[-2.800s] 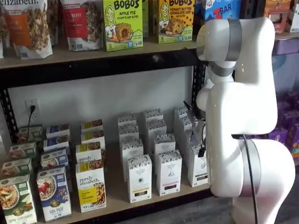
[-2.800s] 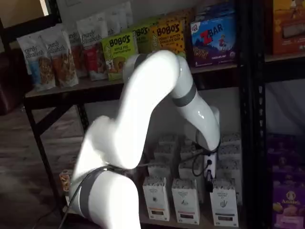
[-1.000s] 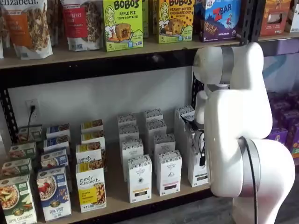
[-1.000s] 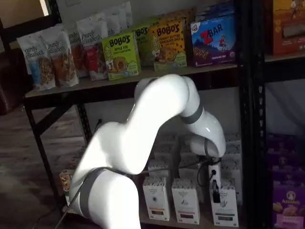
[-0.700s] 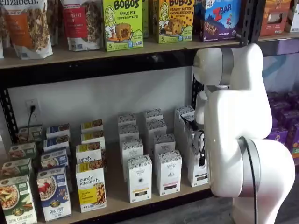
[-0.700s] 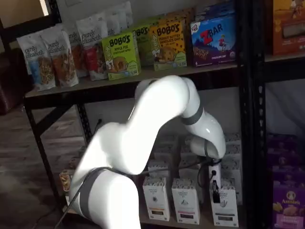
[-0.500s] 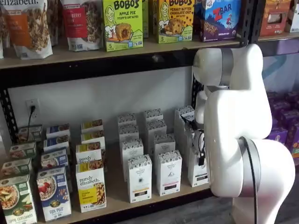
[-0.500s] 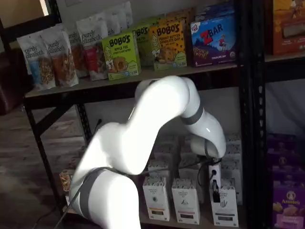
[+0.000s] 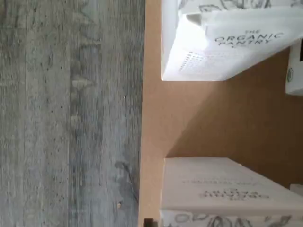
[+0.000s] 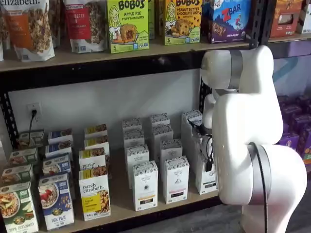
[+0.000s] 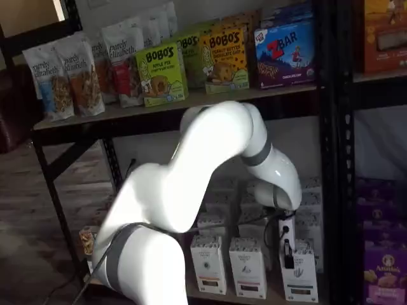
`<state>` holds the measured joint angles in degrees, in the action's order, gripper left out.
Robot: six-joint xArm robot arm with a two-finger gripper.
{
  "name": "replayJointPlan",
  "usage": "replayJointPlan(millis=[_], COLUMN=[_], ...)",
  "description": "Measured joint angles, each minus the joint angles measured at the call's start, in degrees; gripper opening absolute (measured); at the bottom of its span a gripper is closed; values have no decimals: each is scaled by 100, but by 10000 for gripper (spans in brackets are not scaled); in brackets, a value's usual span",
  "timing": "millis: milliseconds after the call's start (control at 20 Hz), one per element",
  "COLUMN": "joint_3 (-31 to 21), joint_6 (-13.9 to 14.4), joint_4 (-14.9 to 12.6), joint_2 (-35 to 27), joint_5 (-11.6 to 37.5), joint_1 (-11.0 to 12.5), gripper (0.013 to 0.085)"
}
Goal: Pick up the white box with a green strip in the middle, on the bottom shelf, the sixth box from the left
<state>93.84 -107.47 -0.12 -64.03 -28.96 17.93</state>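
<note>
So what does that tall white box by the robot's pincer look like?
The white box is a tall, thin cardboard carton. It has a black-speckled band around the top, a small grey leaf-like drawing in the middle and a short dark strip low on the front. It stands upright at the front edge of the wooden bottom shelf, beside another box just like it. The black pincer hangs at its top corner. Whether it touches the box cannot be told.

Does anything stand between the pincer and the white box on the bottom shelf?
Nothing visible does. In a shelf view the pincer hangs at the top front of the white box; the neighbouring carton stands beside it, not between. Its grip is unclear.
</note>
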Motion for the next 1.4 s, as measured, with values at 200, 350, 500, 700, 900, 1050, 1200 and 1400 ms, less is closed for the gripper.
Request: replayJointPlan(millis=[200, 350, 500, 700, 900, 1050, 1200, 1400], joint_3=[3, -92, -241, -628, -1149, -1704, -2390, -3312], joint_6=[-38, -29, 68, 226, 508, 762, 820, 983], joint_4=[42, 26, -82, -240, -474, -690, -692, -772], joint_2=[16, 57, 132, 356, 723, 1083, 1533, 2226], joint_5=[-44, 91, 238, 508, 465, 561, 789, 935], joint_1=[3, 5, 3, -20, -85, -133, -184, -265], gripper=[490, 490, 490, 490, 490, 490, 490, 490])
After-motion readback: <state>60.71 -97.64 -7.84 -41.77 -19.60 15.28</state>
